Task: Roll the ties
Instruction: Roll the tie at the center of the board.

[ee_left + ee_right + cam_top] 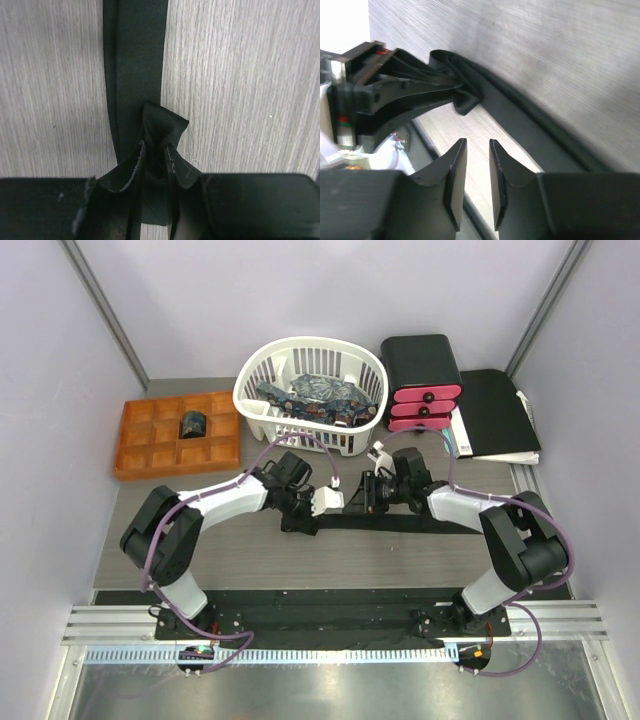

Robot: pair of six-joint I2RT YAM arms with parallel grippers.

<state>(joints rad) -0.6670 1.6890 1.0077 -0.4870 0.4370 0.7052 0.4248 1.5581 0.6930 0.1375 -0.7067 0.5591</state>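
**My left pincer (156, 165) is clamped on the black tie (135, 60); my right pincer (478, 170) is narrowly parted and empty.**

Containers appear in the top view only. The white basket (262, 405) holds a heap of patterned ties (322, 392), and the orange tray (140, 445) holds one rolled black coil (192, 424) in a middle compartment. There the black tie lies flat across the desk (400, 560) between my two arms. Both my wrist views show the fabric bunched into a raised fold in my grip. Only my right wrist view shows the small gap between my right jaws, near that fold and touching nothing.
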